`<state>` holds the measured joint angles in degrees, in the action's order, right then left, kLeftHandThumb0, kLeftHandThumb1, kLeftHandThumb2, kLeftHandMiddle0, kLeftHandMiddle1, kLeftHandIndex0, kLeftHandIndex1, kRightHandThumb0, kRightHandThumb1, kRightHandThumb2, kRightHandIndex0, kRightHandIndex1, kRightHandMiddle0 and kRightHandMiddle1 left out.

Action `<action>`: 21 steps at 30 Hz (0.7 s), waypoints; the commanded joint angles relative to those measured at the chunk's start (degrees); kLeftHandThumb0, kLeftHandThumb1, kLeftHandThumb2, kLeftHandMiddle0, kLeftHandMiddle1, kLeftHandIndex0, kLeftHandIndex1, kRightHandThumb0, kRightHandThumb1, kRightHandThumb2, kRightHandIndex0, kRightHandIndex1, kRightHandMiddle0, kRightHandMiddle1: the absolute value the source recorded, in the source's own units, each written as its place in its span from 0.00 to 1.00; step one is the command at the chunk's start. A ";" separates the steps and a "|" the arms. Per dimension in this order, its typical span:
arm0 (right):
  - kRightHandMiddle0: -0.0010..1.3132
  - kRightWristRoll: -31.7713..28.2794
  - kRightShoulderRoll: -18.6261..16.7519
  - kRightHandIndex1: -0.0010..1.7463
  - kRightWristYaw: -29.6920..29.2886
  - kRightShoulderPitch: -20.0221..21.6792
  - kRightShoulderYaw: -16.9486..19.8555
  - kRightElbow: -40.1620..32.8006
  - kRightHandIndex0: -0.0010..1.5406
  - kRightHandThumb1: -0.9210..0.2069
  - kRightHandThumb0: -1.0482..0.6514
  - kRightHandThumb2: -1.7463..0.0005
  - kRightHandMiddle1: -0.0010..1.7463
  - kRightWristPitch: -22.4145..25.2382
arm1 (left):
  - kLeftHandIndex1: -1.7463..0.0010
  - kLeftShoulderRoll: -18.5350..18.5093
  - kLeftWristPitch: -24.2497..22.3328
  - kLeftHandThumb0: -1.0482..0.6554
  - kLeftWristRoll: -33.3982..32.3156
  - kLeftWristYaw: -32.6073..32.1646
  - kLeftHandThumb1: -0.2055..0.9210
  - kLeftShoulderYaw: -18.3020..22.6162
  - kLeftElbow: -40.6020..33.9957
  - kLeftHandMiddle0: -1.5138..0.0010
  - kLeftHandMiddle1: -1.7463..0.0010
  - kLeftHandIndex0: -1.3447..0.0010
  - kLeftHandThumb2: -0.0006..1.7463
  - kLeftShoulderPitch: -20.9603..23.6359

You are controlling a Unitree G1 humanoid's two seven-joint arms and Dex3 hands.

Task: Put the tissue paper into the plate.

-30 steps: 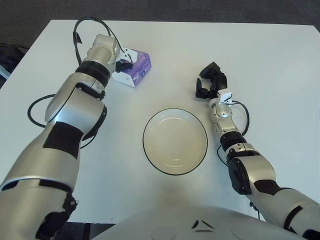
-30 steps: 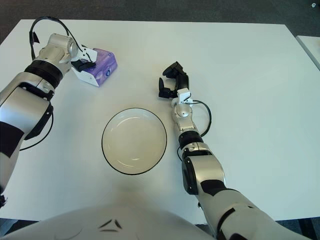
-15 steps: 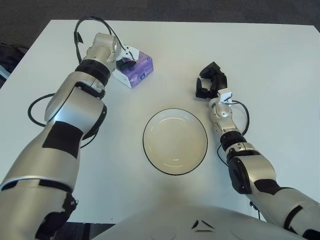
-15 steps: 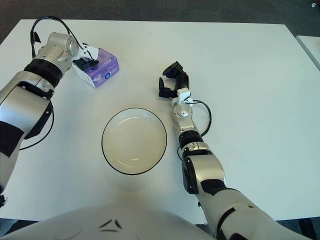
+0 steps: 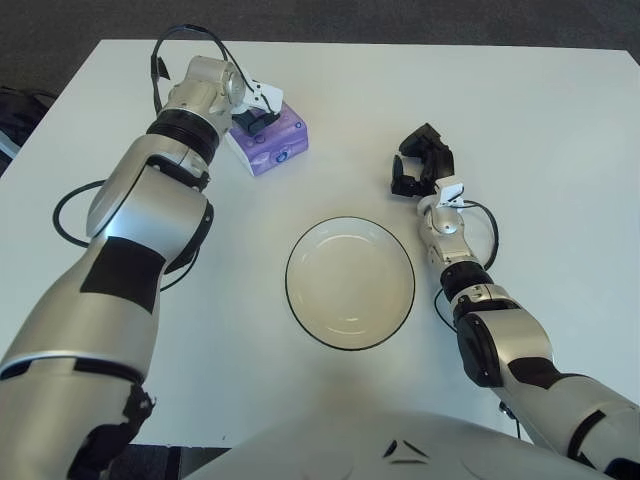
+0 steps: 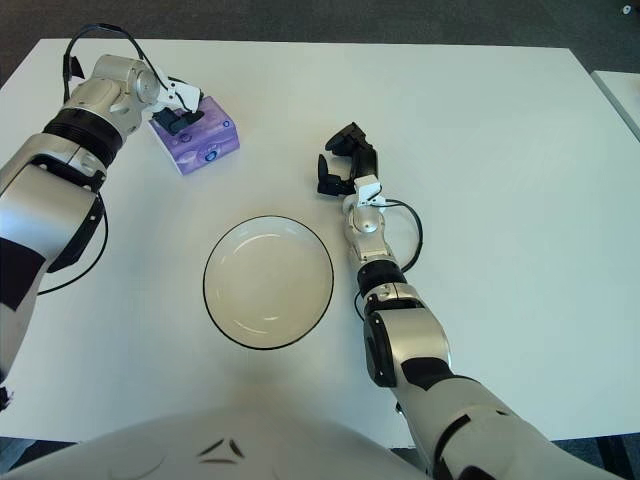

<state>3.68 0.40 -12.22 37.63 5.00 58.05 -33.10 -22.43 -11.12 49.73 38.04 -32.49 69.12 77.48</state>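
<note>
Tissue pack (image 5: 268, 144) swung rightward, seemingly gripped by left robot hand (image 5: 250, 108)

Mount: we look from two eyes of one stereo camera on our head, set slightly apart.
Direction: both face forward and steeply down onto the white table (image 5: 560, 120).
Nearness: close enough that our chest fills the bottom edge and both arms run in from the lower corners.
Left eye view: sits further left, so the plate (image 5: 350, 283) lies right of centre.
Right eye view: the plate (image 6: 268, 283) lies left of centre.
Shared: nearly the whole table, with dark floor beyond its far edge.
</note>
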 commanded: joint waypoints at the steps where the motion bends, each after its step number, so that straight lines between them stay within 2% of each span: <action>1: 0.39 -0.46 -0.57 1.00 -0.15 -14.42 0.79 13.08 0.34 0.57 0.61 0.22 1.00 11.50 | 1.00 -0.77 1.21 0.00 -1.51 -1.41 1.00 0.32 1.81 1.00 1.00 1.00 0.76 2.55; 11: 0.39 -0.54 -0.41 1.00 -0.37 -14.48 0.95 13.16 0.34 0.57 0.61 0.22 1.00 11.17 | 0.99 -0.49 2.10 0.00 -0.40 -3.97 1.00 -1.03 3.47 1.00 1.00 0.98 0.76 2.46; 21: 0.39 -0.63 -0.32 1.00 -0.56 -14.57 1.08 13.06 0.34 0.57 0.61 0.22 1.00 10.92 | 1.00 0.64 -0.41 0.00 0.12 -4.88 1.00 -2.43 5.39 1.00 1.00 1.00 0.74 2.24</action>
<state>3.67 0.54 -12.34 37.66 5.04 58.10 -33.10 -22.35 -10.01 49.80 34.80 -34.08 72.72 77.63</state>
